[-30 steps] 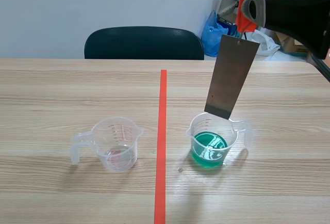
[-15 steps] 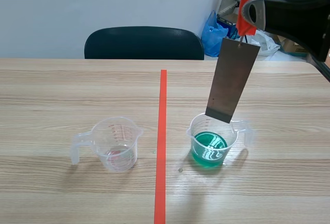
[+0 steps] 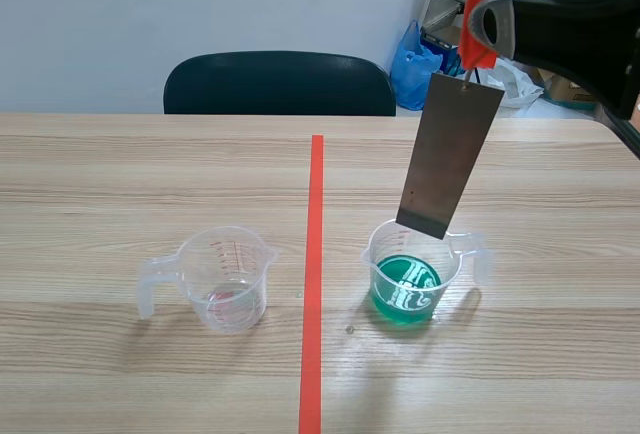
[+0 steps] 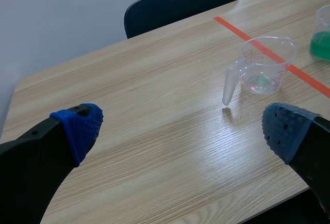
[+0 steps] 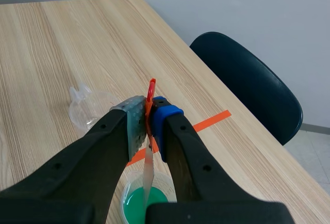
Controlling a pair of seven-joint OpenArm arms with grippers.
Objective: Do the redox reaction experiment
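A grey metal plate (image 3: 448, 154) hangs from an orange-red clip (image 3: 478, 16) and tilts slightly. My right gripper (image 3: 484, 20) is shut on that clip, raised at the right. The plate's lower edge is just above the rim of a clear beaker of green liquid (image 3: 412, 279), right of the tape line. In the right wrist view the clip (image 5: 150, 92) sits between my pads and the plate (image 5: 148, 175) drops edge-on toward the green beaker (image 5: 135, 203). A second clear beaker (image 3: 225, 279) stands left of the line. My left gripper (image 4: 180, 131) is open above bare table, well short of that beaker (image 4: 263, 66).
A dark chair (image 3: 280, 82) stands behind the table's far edge. Blue bags and clutter (image 3: 420, 59) lie beyond the far right corner. An orange-red tape line (image 3: 314, 274) runs down the table's middle. The left arm is out of the scene view.
The plate dropped a little toward the green beaker early on, then held almost still. The beakers have not moved.
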